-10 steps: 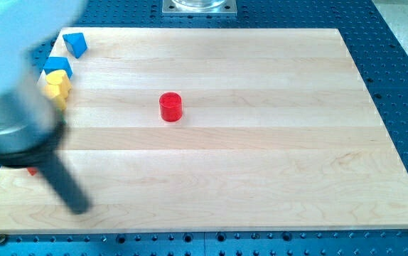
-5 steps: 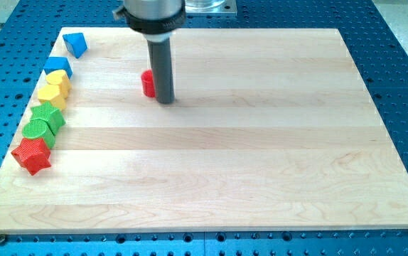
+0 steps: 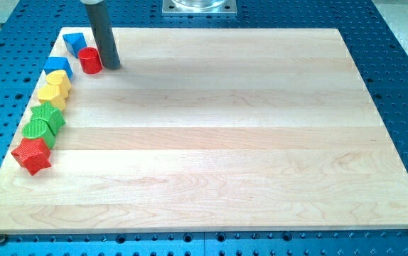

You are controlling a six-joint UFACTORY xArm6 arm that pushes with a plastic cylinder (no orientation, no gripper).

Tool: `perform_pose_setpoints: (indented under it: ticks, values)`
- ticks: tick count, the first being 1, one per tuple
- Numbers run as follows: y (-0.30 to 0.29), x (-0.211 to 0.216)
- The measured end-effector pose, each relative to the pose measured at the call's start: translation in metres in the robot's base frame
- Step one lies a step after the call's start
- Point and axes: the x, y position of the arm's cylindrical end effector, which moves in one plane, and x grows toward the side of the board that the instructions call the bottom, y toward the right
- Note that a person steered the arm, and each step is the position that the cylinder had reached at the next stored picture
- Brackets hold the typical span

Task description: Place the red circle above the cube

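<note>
The red circle [image 3: 89, 60], a short red cylinder, stands near the board's top left corner. My tip [image 3: 111, 66] rests on the board right against its right side. A blue cube [image 3: 75, 43] sits just left of the red circle, close to it. The dark rod rises from the tip toward the view's top.
A column of blocks runs down the left edge of the wooden board [image 3: 225, 142]: a blue block [image 3: 57, 67], a yellow block [image 3: 55, 88], a green block [image 3: 48, 116], a green cylinder [image 3: 35, 129] and a red star [image 3: 32, 156]. The blue perforated table surrounds the board.
My tip has moved up and left, pushing the red circle from the board's upper middle to just beside the blue cube.
</note>
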Motion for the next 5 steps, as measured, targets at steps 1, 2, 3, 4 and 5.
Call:
perform_pose_setpoints:
  ticks: [1,2,3,4,5]
  values:
    - [-0.010,0.010]
    - [-0.038,0.004]
    - [-0.033,-0.006]
    - [-0.008,-0.022]
    - [-0.019,-0.025]
